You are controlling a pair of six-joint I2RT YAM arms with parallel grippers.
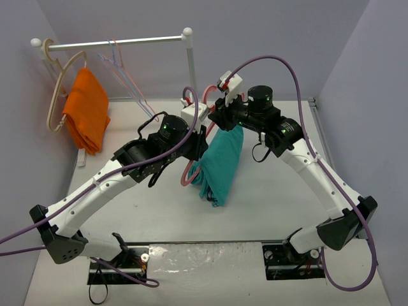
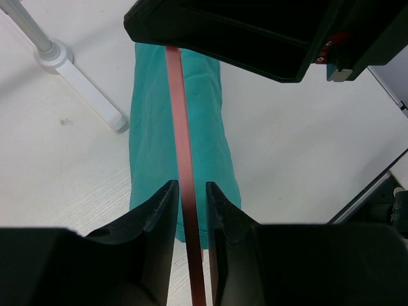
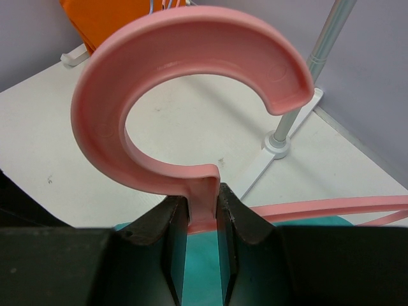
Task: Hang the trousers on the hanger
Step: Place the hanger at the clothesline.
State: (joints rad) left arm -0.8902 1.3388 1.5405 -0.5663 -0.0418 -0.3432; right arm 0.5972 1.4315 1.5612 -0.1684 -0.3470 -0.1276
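- The trousers (image 1: 222, 167) hang in a folded teal drape off the hanger (image 3: 191, 32), held above the table (image 1: 274, 197) just toward 12 o'clock of its centre. We cannot tell whether the lower hem touches the surface.
- Right gripper (image 3: 203, 196): reaches in from 4 o'clock, fingers clamped on the hanger's neck directly under the hook.
- Left gripper (image 2: 191, 190): reaches in from 8 o'clock, fingers drawn in on the thin salmon bar. One finger touches it and a sliver of gap shows at the other, so we judge this grip light.
- Step in hand, as we read it: steady the loaded hanger with both arms so the drape settles. The task looks nearly done.
- To do it well:
  - hold the bar level, since the fabric could slide off a tilted one;
  - move both wrists together, because the hanger is thin and would twist if they moved against each other;
  - keep the left fingers on bare bar, clear of the cloth.
- The rail (image 1: 115, 43) stands at 11 o'clock and the orange cloth (image 1: 86, 115) at 10 o'clock, both well apart from the work.
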